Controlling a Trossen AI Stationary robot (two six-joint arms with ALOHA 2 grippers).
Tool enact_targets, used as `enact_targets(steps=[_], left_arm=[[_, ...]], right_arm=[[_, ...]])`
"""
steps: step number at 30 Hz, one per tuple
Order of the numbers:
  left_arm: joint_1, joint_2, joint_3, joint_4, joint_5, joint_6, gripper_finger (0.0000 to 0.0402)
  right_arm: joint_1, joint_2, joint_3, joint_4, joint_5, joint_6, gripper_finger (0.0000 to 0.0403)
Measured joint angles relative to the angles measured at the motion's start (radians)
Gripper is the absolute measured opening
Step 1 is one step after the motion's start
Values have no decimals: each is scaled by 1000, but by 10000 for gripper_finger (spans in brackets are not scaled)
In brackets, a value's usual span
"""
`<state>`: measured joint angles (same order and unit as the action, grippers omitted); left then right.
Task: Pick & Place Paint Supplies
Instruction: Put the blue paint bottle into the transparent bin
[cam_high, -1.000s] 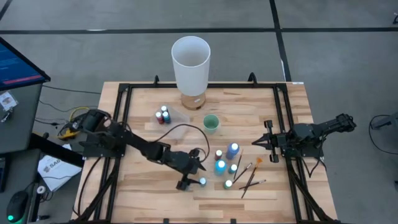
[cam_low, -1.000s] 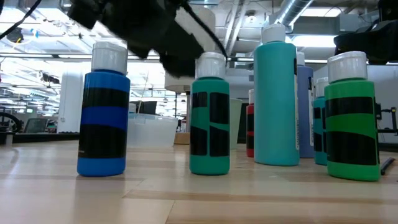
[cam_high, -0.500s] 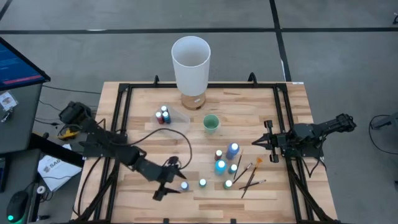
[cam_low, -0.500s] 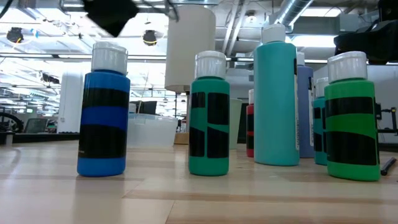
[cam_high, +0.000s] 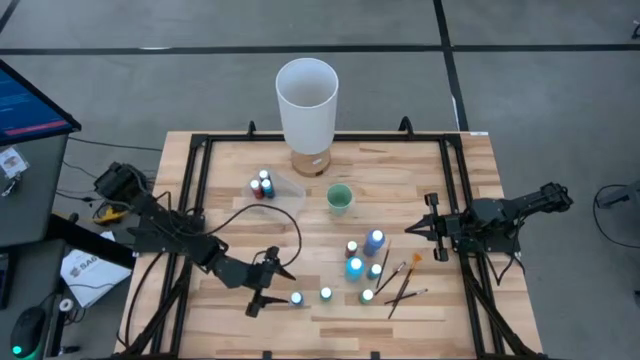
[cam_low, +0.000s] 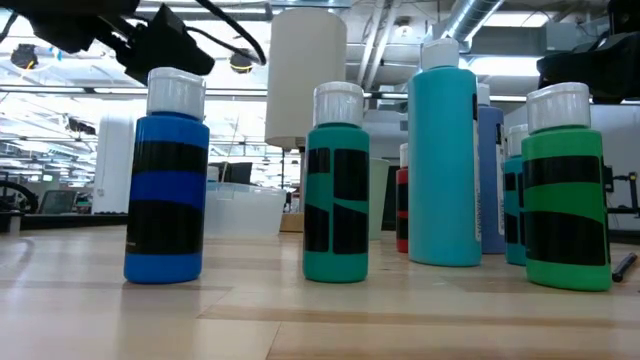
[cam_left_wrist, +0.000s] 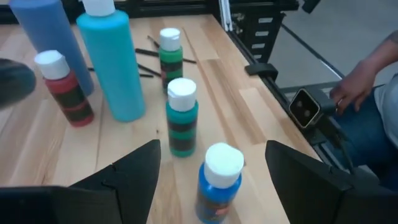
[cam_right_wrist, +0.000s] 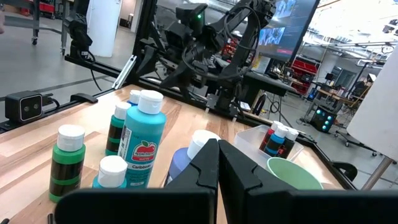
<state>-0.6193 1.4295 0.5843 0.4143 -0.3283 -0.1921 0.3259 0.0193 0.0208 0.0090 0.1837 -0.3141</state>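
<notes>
A small blue white-capped bottle stands upright on the wood. My left gripper is open just to its left, fingers apart from it. A small teal-green bottle stands to its right. More bottles cluster beyond, beside four thin brushes, one with an orange tip. My right gripper is shut and waits near the table's right side, touching nothing.
A tall white cylinder stands at the far edge, a small green cup near the middle. A clear container holds three small bottles. A black frame borders the table. A person's hand shows beyond the near edge.
My left gripper has drawn back from over the blue and teal-green bottles toward the table's left edge, then eased slightly toward the far edge. The blue bottle, earlier covered by it in the high view, now shows standing in the same place.
</notes>
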Motion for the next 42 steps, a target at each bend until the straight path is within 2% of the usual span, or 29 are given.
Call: enact_targets(steps=[7, 15, 24, 29, 37, 42], left_arm=[[0, 83, -8, 122, 2, 6, 274], [0, 174, -8, 189, 3, 1, 274], [2, 211, -8, 216, 3, 1, 266], [19, 211, -8, 229, 3, 0, 227], [47, 211, -8, 235, 66, -7, 124], [52, 207, -8, 239, 51, -8, 73]], right_arm=[[0, 0, 0, 0, 0, 0, 0], [0, 0, 0, 0, 0, 0, 0], [0, 0, 0, 0, 0, 0, 0], [0, 0, 0, 0, 0, 0, 0], [0, 0, 0, 0, 0, 0, 0], [0, 0, 0, 0, 0, 0, 0]])
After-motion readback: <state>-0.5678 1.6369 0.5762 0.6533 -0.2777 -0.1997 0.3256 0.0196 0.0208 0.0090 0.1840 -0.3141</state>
